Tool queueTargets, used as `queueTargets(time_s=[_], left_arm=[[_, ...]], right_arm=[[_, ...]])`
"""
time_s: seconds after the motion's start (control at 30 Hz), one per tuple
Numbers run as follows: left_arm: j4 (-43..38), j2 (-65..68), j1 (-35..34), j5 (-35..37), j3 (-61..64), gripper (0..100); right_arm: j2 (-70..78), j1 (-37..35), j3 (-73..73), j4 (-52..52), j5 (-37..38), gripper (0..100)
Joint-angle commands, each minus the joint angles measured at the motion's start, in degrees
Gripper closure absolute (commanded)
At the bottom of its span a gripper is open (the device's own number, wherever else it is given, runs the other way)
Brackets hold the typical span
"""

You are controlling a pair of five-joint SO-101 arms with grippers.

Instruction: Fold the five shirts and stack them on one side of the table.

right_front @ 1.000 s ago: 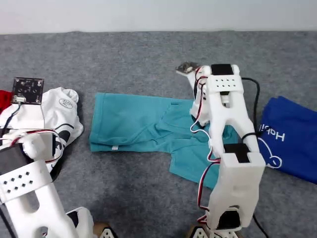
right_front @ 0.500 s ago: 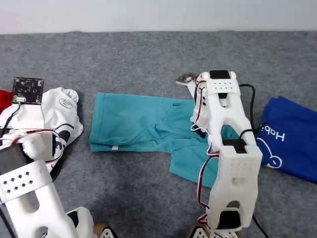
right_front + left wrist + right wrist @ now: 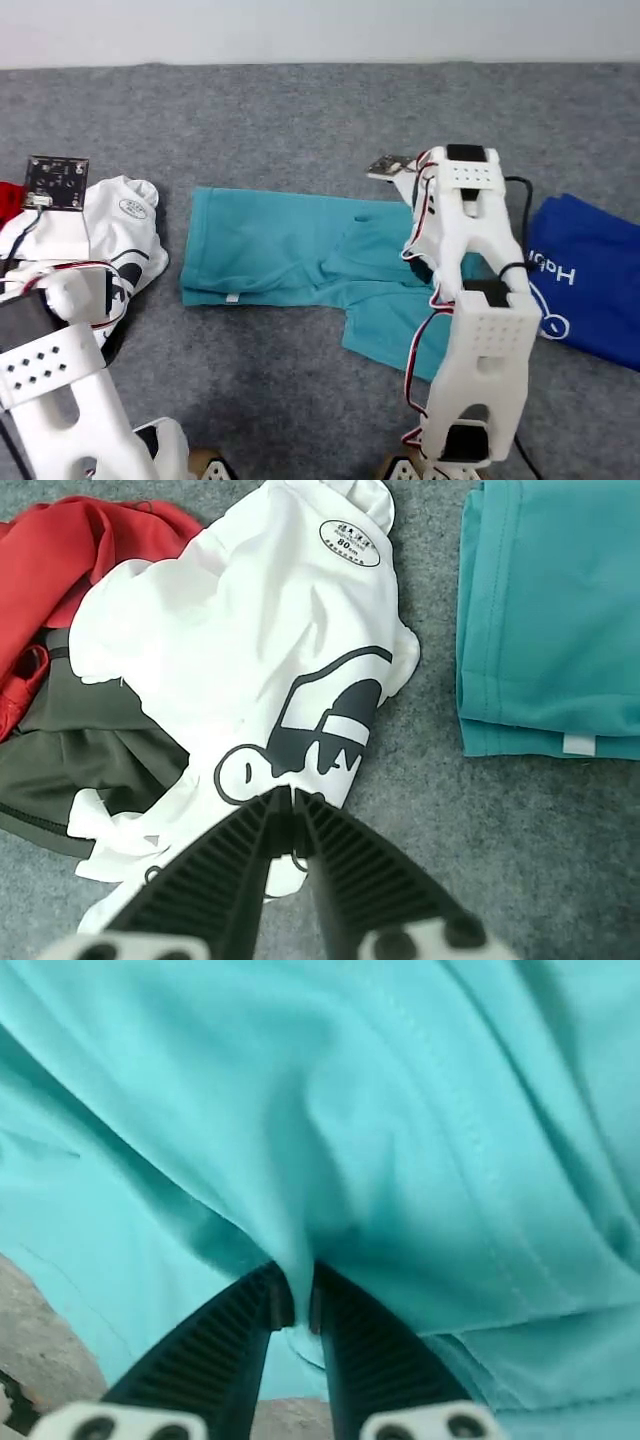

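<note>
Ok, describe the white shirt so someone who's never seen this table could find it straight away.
On the grey table, go to the end opposite the blue shirt. The white shirt lies crumpled there, apart from the spread teal shirt. It alone is white with a black print; its neighbours there are a red shirt and a dark garment.
</note>
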Motion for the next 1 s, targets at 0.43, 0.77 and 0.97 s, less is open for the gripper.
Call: queueTargets(time_s=[0.43, 0.77, 0.97], left_arm=[[-1.3, -0.8, 0.3, -0.4, -0.3, 99], [-1.3, -0.8, 0.3, -0.4, -0.1, 99], [-1.0, -1.1, 0.3, -0.4, 0.0, 99]], right_arm=[[-9.0, 4.4, -2.9, 8.7, 13.7, 98.9], [-4.9, 4.6, -2.8, 9.8, 14.2, 91.2], [-10.9, 2.7, -3.2, 9.8, 3.2, 76.1]])
